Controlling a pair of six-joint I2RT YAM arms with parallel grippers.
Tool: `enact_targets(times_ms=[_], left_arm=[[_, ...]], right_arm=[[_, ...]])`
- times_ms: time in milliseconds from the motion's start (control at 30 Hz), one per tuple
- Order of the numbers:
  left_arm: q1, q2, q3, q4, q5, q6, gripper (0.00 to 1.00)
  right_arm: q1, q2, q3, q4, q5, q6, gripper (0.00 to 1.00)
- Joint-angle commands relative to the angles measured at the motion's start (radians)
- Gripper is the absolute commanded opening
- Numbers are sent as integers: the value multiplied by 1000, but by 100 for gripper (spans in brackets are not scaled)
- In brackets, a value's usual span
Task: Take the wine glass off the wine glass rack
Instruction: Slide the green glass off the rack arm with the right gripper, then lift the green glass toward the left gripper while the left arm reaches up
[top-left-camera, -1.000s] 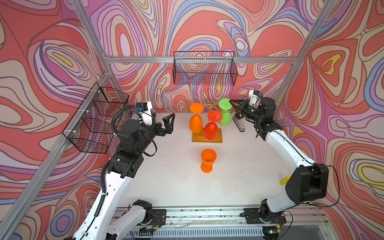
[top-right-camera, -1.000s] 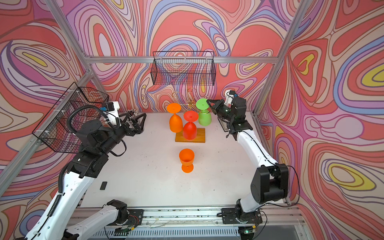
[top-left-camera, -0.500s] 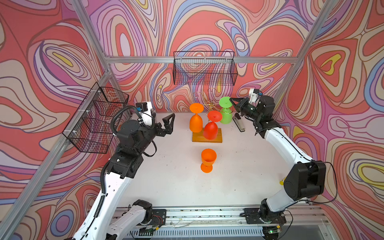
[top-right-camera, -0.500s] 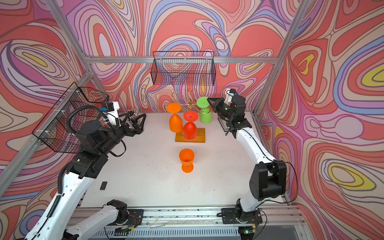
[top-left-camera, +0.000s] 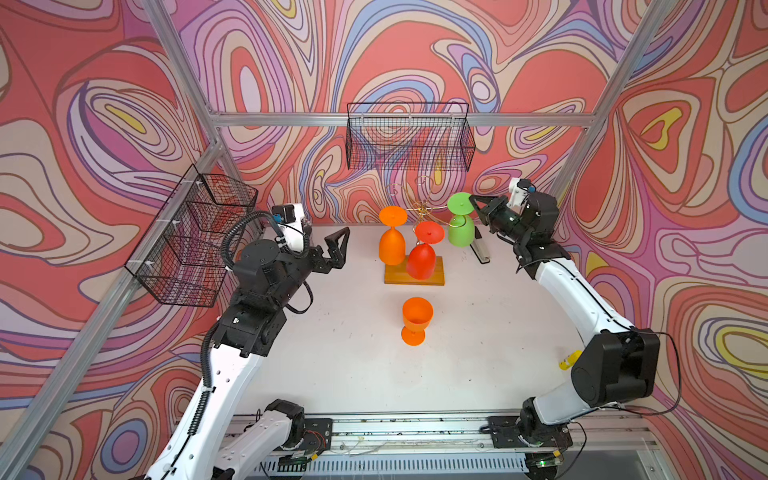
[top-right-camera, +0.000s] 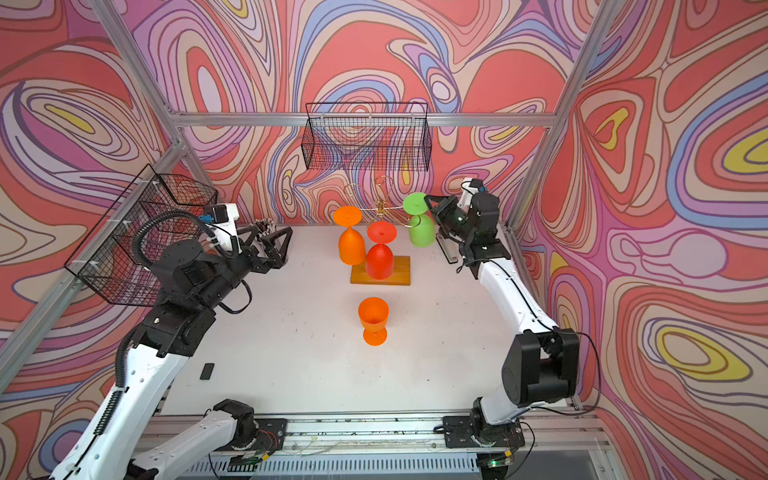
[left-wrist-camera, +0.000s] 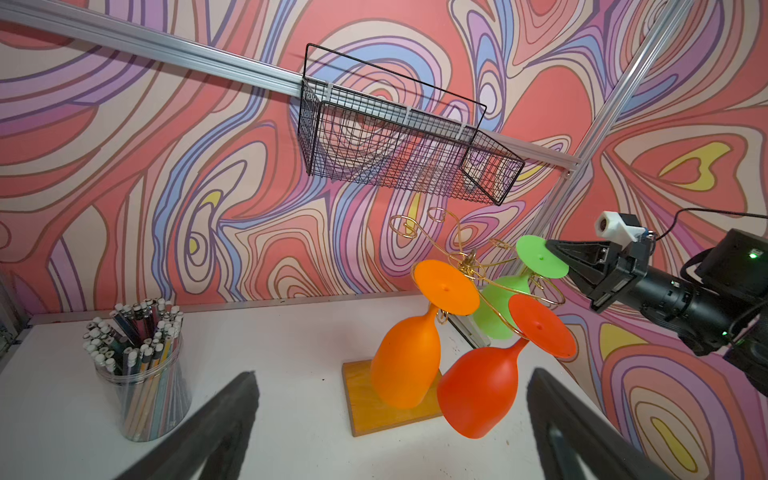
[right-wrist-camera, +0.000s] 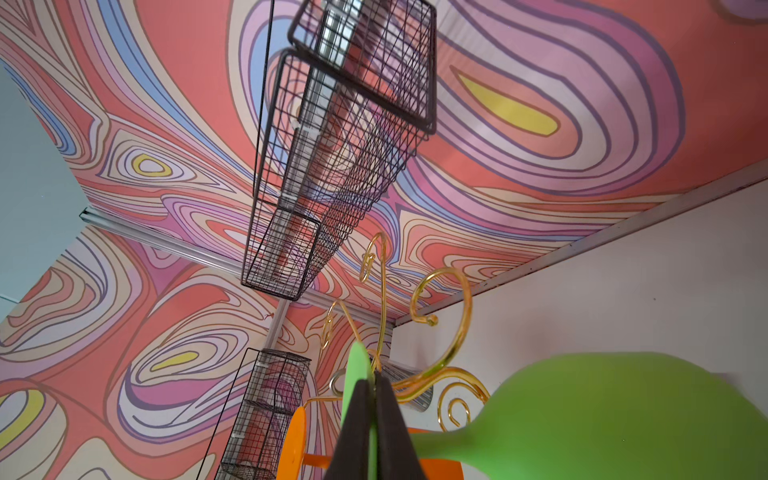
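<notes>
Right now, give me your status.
Status: right gripper shut on green wine glass foot; left gripper open, clear; glass hangs on rack hook; red glass close beside.

One glass (top-left-camera: 417, 318) before rack (top-left-camera: 395, 277) (on table (top-left-camera: 353, 357))

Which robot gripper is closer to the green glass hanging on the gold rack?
Right. The right gripper is shut on the green glass, pinching its round foot. The left gripper is open and well away, on the far side of the hanging orange glass.
</notes>
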Motion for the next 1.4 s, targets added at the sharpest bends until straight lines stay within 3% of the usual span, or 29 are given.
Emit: enact_targets(times_ms=[0,367,667,867,1033,1133,1267,1367], left_arm=[[9,-11,4,-9,13,11,100],[8,-11,0,14,62,2,100],[8,28,-42,187,305,-65,100],[9,121,-6,266,472,-104,100],[8,227,28,406,636,-189,100],[8,306,58,538,765,-255,100],[8,424,111,727,882,-355,100],[8,516,147,951,949,-499,100]], right_arm=[[-25,-59,-24,11,6,-2,0],[-118,-270,-97,-80,-2,-46,0],[-122,-440,-48,-71,-15,-106,0],[-122,-434,-70,197,-110,31,0],[-122,-339,-110,591,-185,292,0],[-120,-265,-100,846,-203,461,0],[-106,-180,-58,987,-231,579,0],[-82,-125,-40,1127,-232,670,0]])
